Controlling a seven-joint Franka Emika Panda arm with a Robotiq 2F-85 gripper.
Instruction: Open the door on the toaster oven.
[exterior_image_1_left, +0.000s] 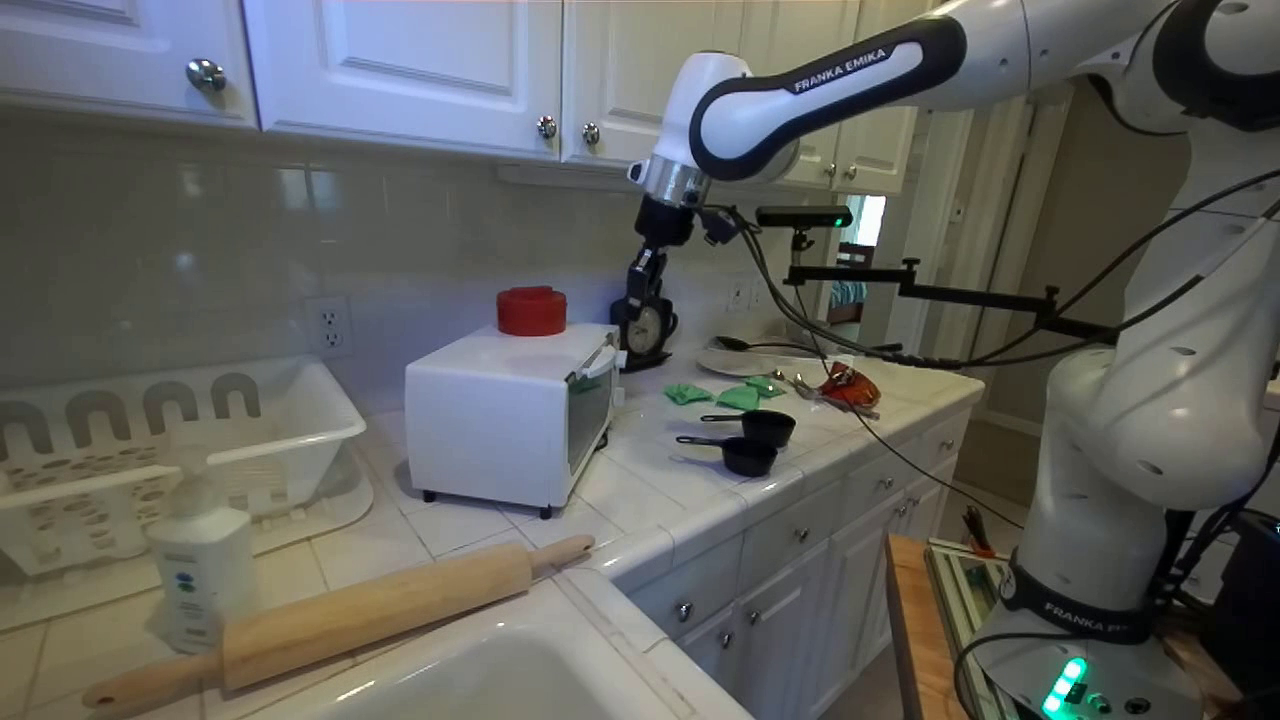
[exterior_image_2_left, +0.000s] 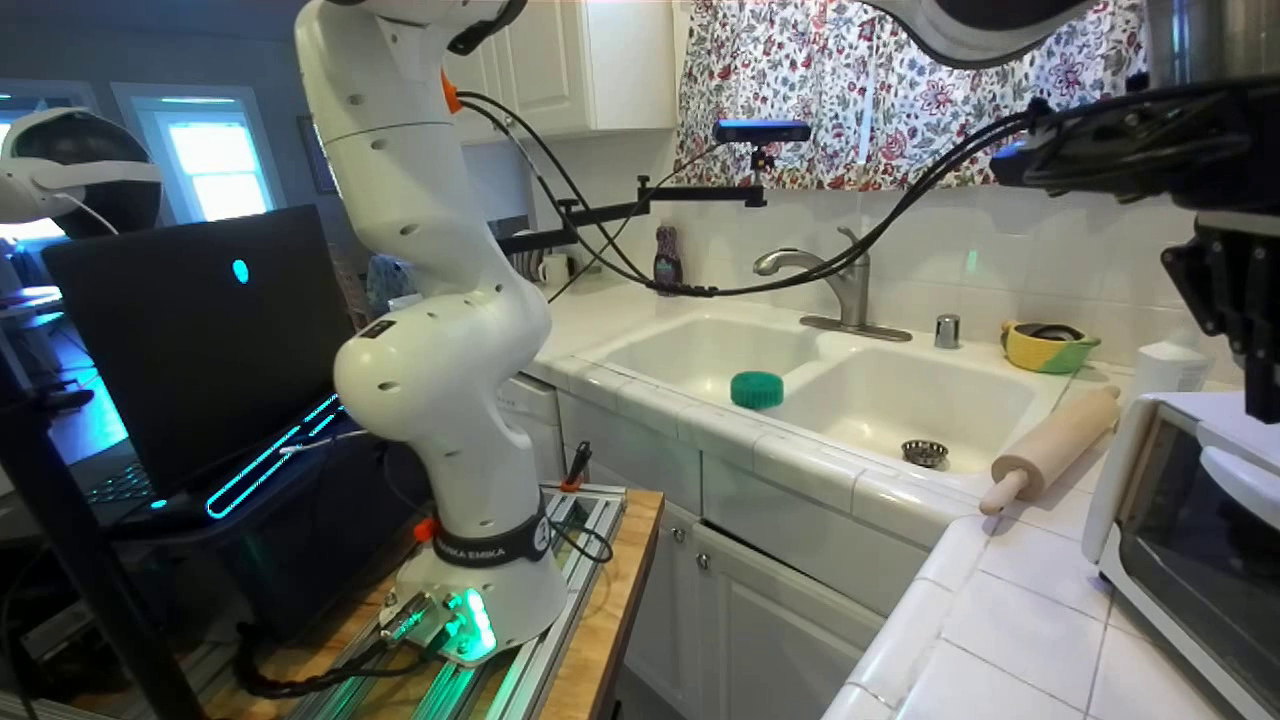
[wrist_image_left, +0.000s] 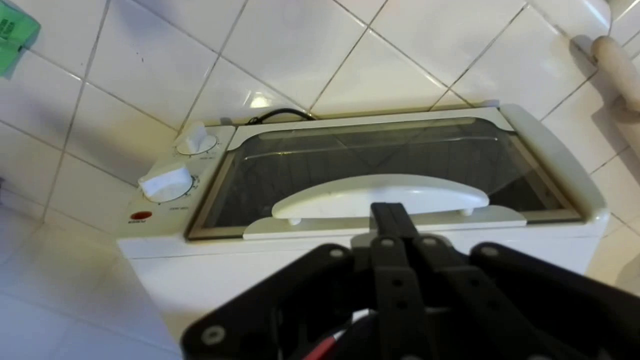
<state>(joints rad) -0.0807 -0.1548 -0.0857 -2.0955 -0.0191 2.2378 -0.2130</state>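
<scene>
The white, boxy, smooth-sided toaster oven (exterior_image_1_left: 500, 420) sits left of centre in an exterior view; its flat, pale-framed, dark-glass door (wrist_image_left: 350, 155) spreads across the middle of the wrist view and looks closed; the door's curved white handle (wrist_image_left: 360, 196) runs nearly level there, along the door's lower edge; the black two-fingered gripper (wrist_image_left: 395, 220) points up from the bottom of that frame, roughly square to the handle's long axis, fingers together with nothing seen between them, tips overlapping the handle's lower edge near mid-length; in both exterior views the tips sit higher than the handle, seemingly apart; the coming move, I judge, turns on lowering them behind it, then pulling towards the top of the wrist frame.
</scene>
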